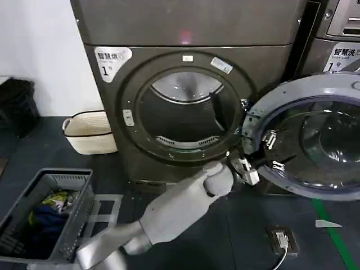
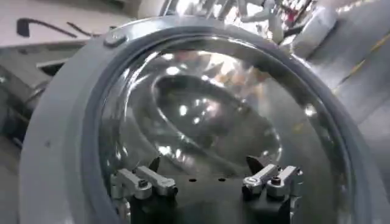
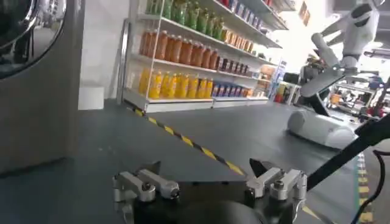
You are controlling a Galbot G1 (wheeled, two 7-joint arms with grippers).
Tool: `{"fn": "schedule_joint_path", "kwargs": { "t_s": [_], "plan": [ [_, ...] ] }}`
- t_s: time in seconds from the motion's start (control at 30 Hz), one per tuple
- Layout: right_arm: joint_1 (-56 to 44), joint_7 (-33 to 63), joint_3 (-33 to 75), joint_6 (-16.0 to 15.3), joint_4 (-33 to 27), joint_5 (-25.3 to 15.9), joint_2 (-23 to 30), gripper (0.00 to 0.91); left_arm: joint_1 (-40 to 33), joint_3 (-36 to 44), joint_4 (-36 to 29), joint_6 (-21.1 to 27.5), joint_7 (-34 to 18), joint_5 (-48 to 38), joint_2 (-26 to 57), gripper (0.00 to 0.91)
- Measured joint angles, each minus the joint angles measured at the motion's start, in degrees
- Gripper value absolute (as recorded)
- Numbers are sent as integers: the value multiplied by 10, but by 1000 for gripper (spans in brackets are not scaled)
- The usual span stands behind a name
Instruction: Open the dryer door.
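Observation:
The dryer door (image 1: 292, 90) stands swung open to the right of the dryer, its pale grey-lilac inner face and domed glass turned toward me. The round drum opening (image 1: 185, 109) is uncovered. My left arm reaches up from the lower left, and my left gripper (image 1: 274, 152) is open against the inner face of the door near its hinge-side rim. In the left wrist view the door glass (image 2: 213, 109) is close ahead of the left gripper (image 2: 207, 164), with nothing between its fingers. The right gripper (image 3: 204, 167) is open and empty above dark floor.
A grey laundry basket (image 1: 45, 214) with clothes stands at the lower left, and a cream basket (image 1: 90, 132) sits beside the dryer. A second machine (image 1: 343, 34) stands on the right. A socket box (image 1: 281, 239) lies on the floor. Shelves of bottles (image 3: 183, 55) and a white robot (image 3: 323, 122) stand farther off.

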Motion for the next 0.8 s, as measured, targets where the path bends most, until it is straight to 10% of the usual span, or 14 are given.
{"fn": "schedule_joint_path", "kwargs": {
  "t_s": [0.8],
  "plan": [
    [-1,-4,0,-1,10,-1,5,907,3,-3,-1,12,-1,1,0,907]
  ]
}}
